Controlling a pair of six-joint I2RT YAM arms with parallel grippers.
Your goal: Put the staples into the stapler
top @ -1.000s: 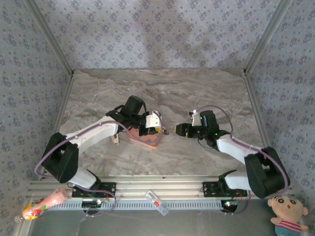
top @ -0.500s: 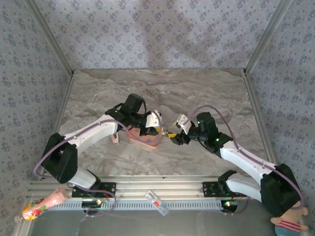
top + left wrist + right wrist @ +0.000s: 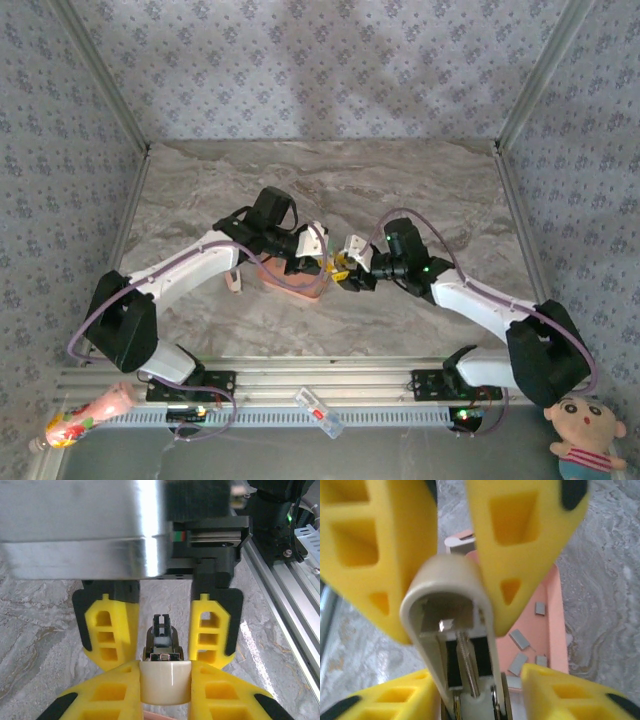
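Observation:
In the left wrist view my left gripper (image 3: pixel 165 682) is shut on the cream stapler (image 3: pixel 165 680), whose dark metal channel points away. The open fingers (image 3: pixel 107 630) of my right gripper (image 3: pixel 161 650) straddle that far end with small gaps on both sides. In the right wrist view the stapler (image 3: pixel 450 595) shows its open underside with a spring, between my right gripper's (image 3: pixel 477 700) fingers. Behind it lies the pink tray (image 3: pixel 555 630) with several small grey staples (image 3: pixel 520 639). From above, the left gripper (image 3: pixel 322 262) and right gripper (image 3: pixel 348 275) meet beside the tray (image 3: pixel 295 283).
A pink bottle (image 3: pixel 85 412) lies at the near left corner beside the rail. A small clear packet (image 3: pixel 318 410) rests on the rail, and a plush doll (image 3: pixel 585 435) sits at the near right. Patterned walls enclose the marble table (image 3: pixel 320 190).
My right gripper has swung left and turned toward the stapler, and its fingers now straddle the stapler's end. The left arm has held nearly still with the stapler.

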